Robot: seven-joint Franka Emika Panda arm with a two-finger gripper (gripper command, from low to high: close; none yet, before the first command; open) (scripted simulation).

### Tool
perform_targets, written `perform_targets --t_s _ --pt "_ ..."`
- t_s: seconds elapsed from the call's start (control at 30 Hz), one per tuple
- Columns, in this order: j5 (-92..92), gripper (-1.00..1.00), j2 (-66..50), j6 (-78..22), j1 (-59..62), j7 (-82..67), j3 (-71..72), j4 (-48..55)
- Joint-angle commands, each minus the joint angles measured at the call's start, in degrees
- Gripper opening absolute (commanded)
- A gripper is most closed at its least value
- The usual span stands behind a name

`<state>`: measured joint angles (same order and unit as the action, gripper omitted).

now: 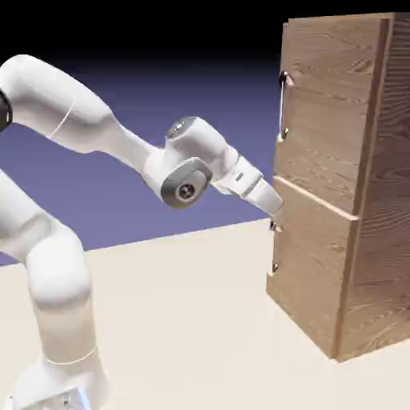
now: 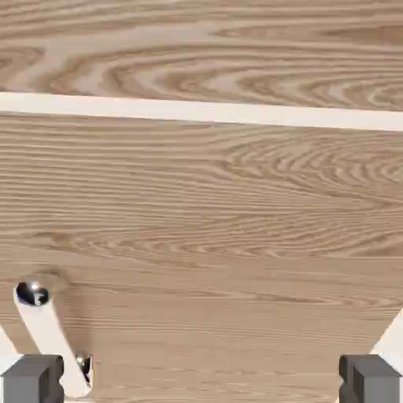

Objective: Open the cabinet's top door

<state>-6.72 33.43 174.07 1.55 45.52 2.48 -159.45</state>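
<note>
The cabinet (image 1: pixel 386 200) stands at the right of the exterior view. Its top door (image 1: pixel 324 120) is flush with the front, and the slim silver handle (image 1: pixel 283 104) runs down its left edge. My gripper (image 1: pixel 276 206) is well below that handle, right at the seam between the two doors and close to the wood. In the hand view the gripper (image 2: pixel 201 382) is open, with only wood grain between the grey fingertips (image 2: pixel 31 379). The pale seam (image 2: pixel 201 111) crosses near the top of that view, and the top door (image 2: pixel 201 47) shows above it.
The lower door (image 1: pixel 308 264) carries its own short silver handle (image 1: pixel 275 247), which sits just below my gripper. In the hand view this lower handle (image 2: pixel 49 330) shows beside the left fingertip. The cream table (image 1: pixel 184 320) stretches under the arm.
</note>
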Motion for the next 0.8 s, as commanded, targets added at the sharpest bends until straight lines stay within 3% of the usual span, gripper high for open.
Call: perform_targets --t_s 0.0,0.77 --pt "-2.5 0.00 0.3 0.0 0.8 1.1 0.9 0.6" --pt "-59.8 0.00 6.9 0.6 19.9 27.3 22.1 13.8"
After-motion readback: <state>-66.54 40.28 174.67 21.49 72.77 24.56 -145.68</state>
